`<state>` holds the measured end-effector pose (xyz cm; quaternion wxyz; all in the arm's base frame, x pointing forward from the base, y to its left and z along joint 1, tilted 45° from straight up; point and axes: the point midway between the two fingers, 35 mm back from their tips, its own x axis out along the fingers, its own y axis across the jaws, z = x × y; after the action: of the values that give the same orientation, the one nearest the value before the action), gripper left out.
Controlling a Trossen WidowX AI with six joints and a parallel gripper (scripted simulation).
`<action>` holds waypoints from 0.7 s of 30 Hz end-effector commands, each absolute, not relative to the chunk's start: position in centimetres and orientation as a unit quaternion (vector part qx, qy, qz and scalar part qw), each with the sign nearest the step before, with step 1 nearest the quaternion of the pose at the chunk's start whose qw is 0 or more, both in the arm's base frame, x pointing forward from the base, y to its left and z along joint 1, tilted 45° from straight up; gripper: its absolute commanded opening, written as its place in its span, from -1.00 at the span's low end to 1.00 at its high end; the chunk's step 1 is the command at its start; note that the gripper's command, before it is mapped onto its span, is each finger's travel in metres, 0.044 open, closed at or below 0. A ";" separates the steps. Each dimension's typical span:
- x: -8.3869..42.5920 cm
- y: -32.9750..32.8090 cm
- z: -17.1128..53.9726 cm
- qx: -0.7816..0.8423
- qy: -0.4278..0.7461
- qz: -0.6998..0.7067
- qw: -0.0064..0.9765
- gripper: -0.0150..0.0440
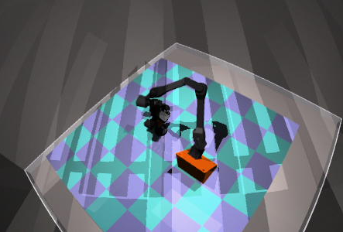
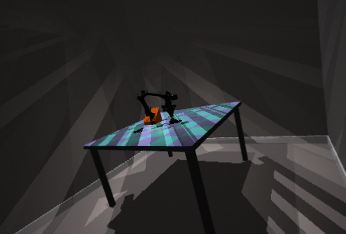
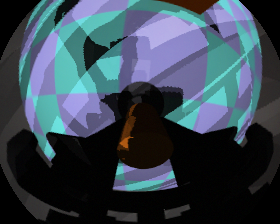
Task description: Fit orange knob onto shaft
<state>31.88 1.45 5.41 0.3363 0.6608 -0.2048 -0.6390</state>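
The orange knob (image 3: pixel 145 145) is between the fingers of my gripper (image 3: pixel 141 120) (image 1: pixel 159 121), which is shut on it. The knob looks mostly dark brown in shadow, with an orange streak on its left. In the wrist view, its far end overlaps the near part of the dark round pedestal (image 3: pixel 141 91) (image 1: pixel 161 131) (image 2: pixel 174 121). The silver shaft, the knob's hole and both flat sides are hidden. I cannot tell whether the knob touches the shaft or how far down it sits. The gripper points down over the pedestal in the top and exterior views.
The arm's orange base block (image 1: pixel 196 166) (image 2: pixel 153 116) stands on the checkered table (image 1: pixel 128 210) (image 2: pixel 219 113), to the right of the gripper in the top view. Dark shadows and light bands cross the table top. The table's edges show in the top and exterior views.
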 end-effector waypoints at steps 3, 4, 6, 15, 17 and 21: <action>31.8 1.3 5.3 0.653 -0.189 -0.643 0.353 -0.49; 31.8 1.3 5.2 0.653 -0.189 -0.643 0.353 -0.49; 31.7 1.3 5.2 0.653 -0.189 -0.643 0.353 -0.49; 31.8 1.2 5.2 0.653 -0.189 -0.643 0.353 -0.49; 31.8 1.2 5.2 0.653 -0.189 -0.643 0.353 -0.49; 31.8 1.2 5.2 0.653 -0.189 -0.643 0.353 -0.49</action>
<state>31.72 1.21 5.17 0.3520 0.6524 -0.1886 -0.6441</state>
